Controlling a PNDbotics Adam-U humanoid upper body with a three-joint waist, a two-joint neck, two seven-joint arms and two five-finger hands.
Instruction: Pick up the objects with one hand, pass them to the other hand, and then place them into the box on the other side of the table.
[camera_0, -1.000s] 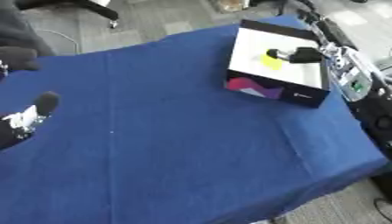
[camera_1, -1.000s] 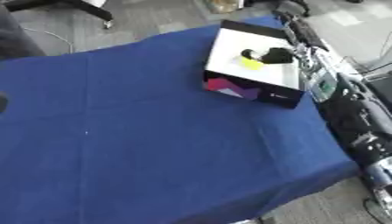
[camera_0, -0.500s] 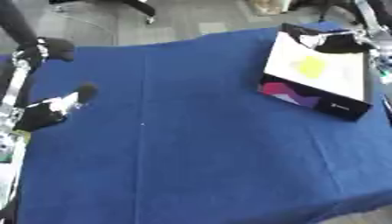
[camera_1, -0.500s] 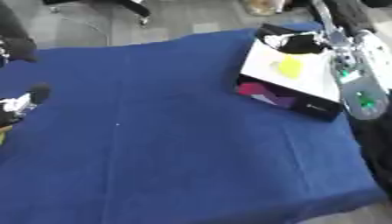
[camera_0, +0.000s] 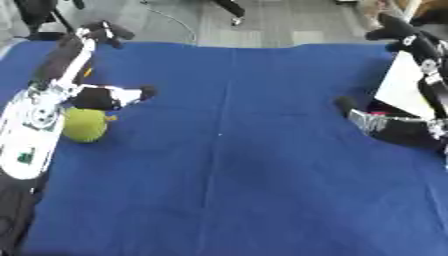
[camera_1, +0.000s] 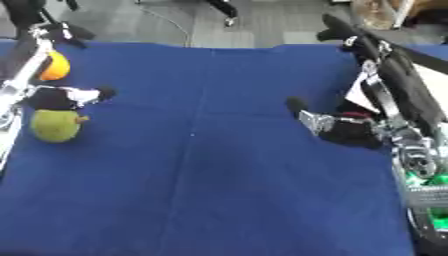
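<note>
Covering the whole work area: a blue tablecloth (camera_0: 227, 165), bare through its near half.

Lying near the left edge, just past the middle of the cloth: a round yellow-green fruit (camera_1: 54, 126) with a small orange bit at its right side, resting on the cloth and touching nothing that can be made out.

Hovering directly behind that fruit, almost touching it: the left hand (camera_0: 107, 96), black and white, a dark fingertip pointing right; whether curled or straight, cannot tell.

Sitting across on the right at about the same depth: the right hand (camera_1: 337, 127), well above the cloth, a finger sticking up toward the far left, nothing seen held; curl of the fingers impossible to judge.

Showing behind the right arm at the right edge: a white box (camera_0: 404, 85), mostly cut off.

Peeking out farther back on the left, beside the left arm: an orange round thing (camera_1: 55, 67).
</note>
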